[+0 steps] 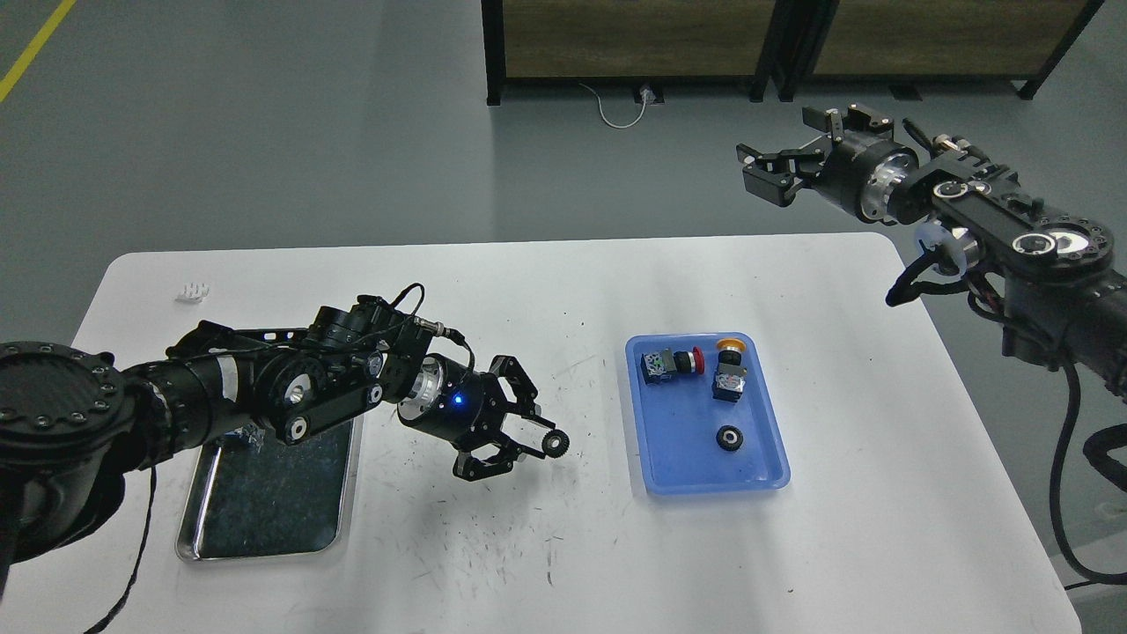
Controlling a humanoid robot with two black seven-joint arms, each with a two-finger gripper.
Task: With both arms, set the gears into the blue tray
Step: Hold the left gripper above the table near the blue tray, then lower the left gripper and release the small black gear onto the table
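Head view: left hand (pixel 539 446) pinching gear (pixel 554 443); right hand (pixel 768 173) spread, empty.

One gear (pixel 554 443) gripped, one gear (pixel 727 438) in blue tray (pixel 669 458)

No readable text, brand or number anywhere | switches (pixel 666 363) in the blue tray (pixel 669 453): pale patterned faces, too small to read | left gripper (pixel 537 445): blue light only, no lettering | floor: yellow line (pixel 35 48), plain, no words
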